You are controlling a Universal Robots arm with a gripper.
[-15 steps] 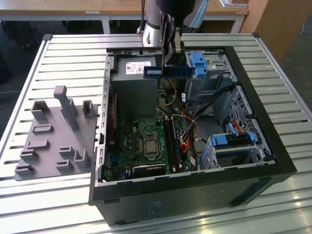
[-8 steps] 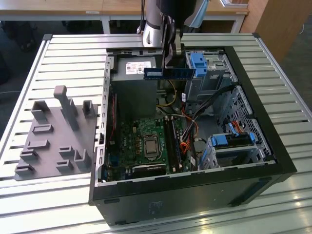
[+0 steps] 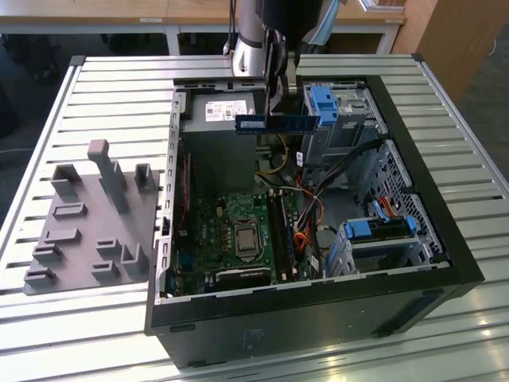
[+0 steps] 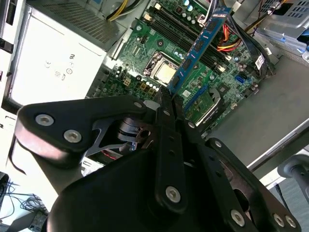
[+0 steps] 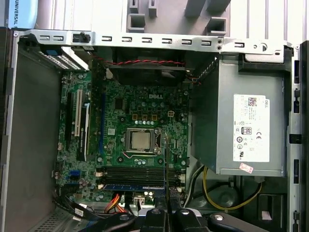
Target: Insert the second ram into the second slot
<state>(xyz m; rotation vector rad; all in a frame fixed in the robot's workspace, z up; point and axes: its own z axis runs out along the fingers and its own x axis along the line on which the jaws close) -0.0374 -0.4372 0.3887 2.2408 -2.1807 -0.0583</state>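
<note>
The gripper [image 3: 275,110] is clamping its fingers [image 4: 164,116] on the upper edge of the second ram [image 3: 274,122], seemingly light, stiff and fragile.

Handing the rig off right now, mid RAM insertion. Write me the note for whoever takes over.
Gripper: shut on the second ram, holding it in the air above the open computer case.
The stick is clear of the memory slots on the motherboard and touches nothing.
Done: the stick is in the grip, over the case.
Left: seating it in the second slot.
</note>
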